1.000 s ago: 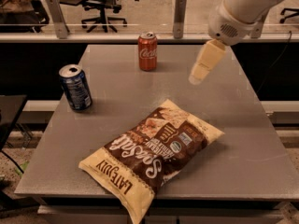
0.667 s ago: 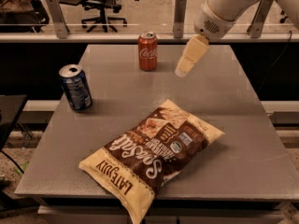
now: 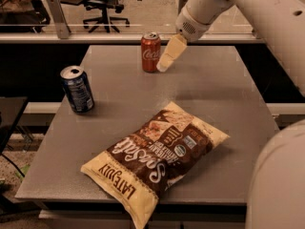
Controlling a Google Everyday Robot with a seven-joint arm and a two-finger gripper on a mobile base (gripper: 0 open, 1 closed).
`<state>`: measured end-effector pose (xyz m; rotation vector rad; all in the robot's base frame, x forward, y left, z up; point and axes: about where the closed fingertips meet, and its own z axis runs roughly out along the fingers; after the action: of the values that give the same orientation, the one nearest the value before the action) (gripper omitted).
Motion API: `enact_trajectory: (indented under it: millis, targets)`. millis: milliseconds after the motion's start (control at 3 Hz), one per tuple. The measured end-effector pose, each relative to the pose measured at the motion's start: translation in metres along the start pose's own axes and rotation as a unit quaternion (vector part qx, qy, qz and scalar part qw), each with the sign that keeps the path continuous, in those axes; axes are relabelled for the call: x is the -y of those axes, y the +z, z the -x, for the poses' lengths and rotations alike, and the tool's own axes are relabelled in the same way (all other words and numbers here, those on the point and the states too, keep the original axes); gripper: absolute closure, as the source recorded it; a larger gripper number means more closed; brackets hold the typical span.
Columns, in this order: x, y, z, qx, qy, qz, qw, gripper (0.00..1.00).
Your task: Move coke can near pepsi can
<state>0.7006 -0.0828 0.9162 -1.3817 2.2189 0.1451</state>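
Counter: grey top (image 3: 224, 94), with office chairs (image 3: 102, 8) behind it.
End effector: cream tip (image 3: 164, 63) slanting down just right of the coke can (image 3: 150, 52); it is open, contact cannot be told, and nothing is seen in its hold.
Count: one coke can, one pepsi can (image 3: 77, 89), one chip bag (image 3: 157, 161).
Coke can: upright near the far edge, red-orange, white script, silver top, well apart from the pepsi can.
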Motion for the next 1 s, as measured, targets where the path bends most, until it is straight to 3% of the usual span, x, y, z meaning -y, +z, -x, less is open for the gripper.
enact_trajectory:
  millis: [1000]
  targets:
    - [0.023, 0.052, 0.045, 0.034, 0.019, 0.003, 0.9993, 0.0]
